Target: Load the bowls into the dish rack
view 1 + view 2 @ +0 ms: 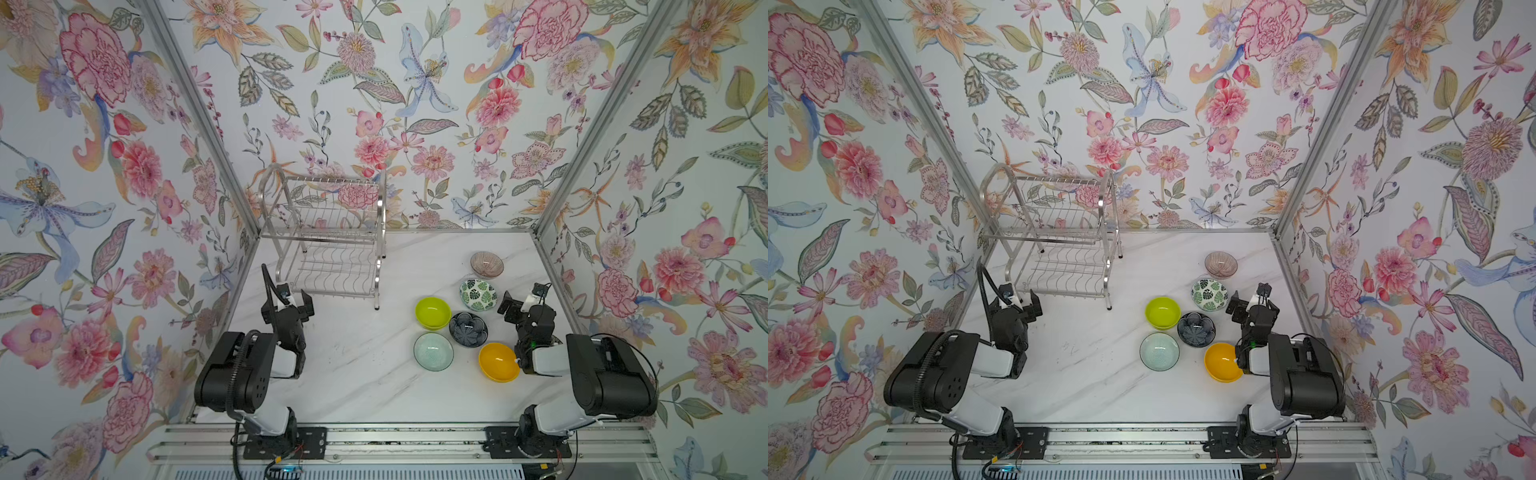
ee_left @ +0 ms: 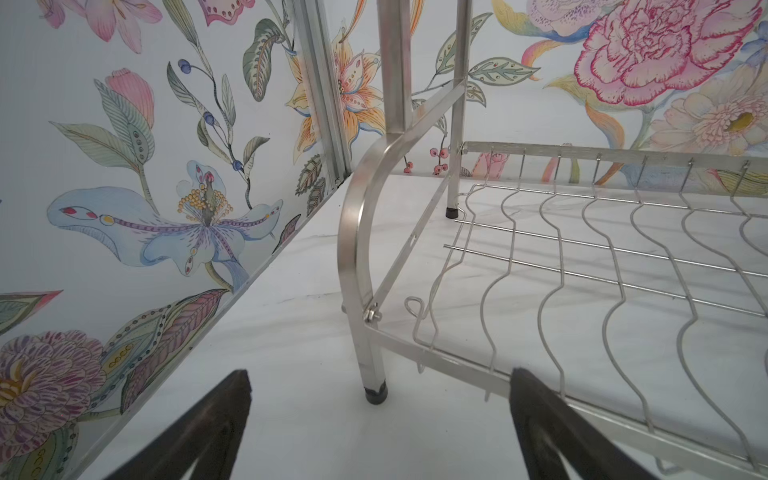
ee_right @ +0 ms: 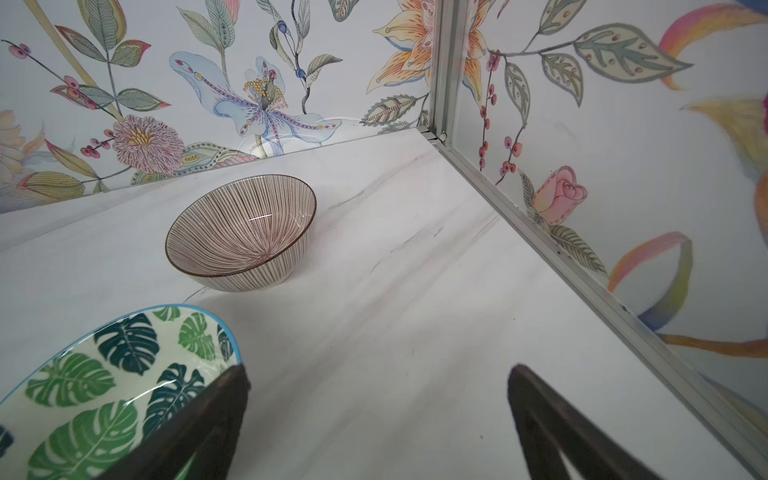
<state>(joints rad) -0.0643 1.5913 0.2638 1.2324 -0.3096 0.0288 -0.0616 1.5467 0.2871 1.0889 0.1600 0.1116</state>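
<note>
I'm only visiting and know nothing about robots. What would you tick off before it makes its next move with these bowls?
1. Room in the dish rack: both tiers bare, ok.
2. Is the left gripper open and empty: ok.
3. Is the right gripper open and empty: ok.
4. Is the leaf-print bowl upright beside the right gripper: ok.
5. Is the navy bowl clear of the lime bowl: cannot tell.
</note>
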